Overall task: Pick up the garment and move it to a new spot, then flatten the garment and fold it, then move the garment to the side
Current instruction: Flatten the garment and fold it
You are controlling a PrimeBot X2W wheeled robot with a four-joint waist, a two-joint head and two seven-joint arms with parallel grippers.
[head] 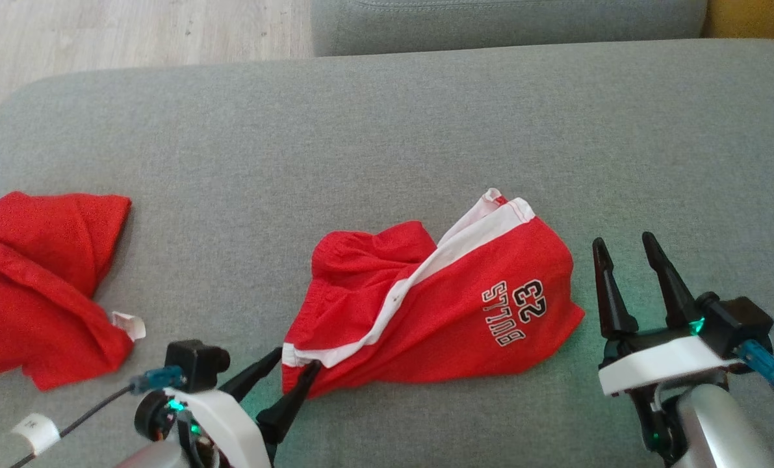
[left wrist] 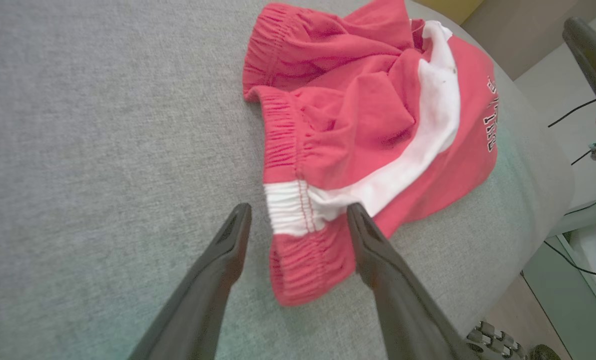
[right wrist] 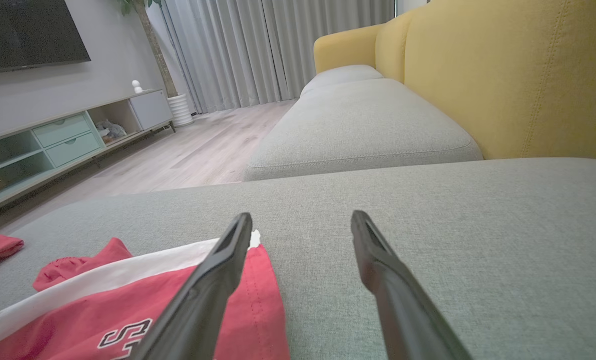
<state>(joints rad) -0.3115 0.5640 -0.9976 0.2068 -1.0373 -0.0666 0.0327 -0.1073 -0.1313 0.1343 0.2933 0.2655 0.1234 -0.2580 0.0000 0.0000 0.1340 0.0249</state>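
Red shorts (head: 438, 299) with a white side stripe and "BULLS 23" print lie crumpled in the middle of the grey sofa cushion (head: 361, 130). My left gripper (head: 294, 363) is open at their near-left corner; in the left wrist view the elastic waistband (left wrist: 298, 220) lies between the two fingers of the left gripper (left wrist: 300, 212). To the right of the shorts my right gripper (head: 627, 246) stands open over bare cushion, close to their right edge. The right wrist view has the shorts (right wrist: 127, 300) at lower left, partly behind one finger of the right gripper (right wrist: 302, 220).
A second red garment (head: 36, 286) with a small white tag lies bunched at the cushion's left edge. Wooden floor (head: 133, 32) shows beyond the far left corner. Another grey cushion (head: 503, 19) adjoins at the back, with a yellow sofa back (right wrist: 518, 75) to the right.
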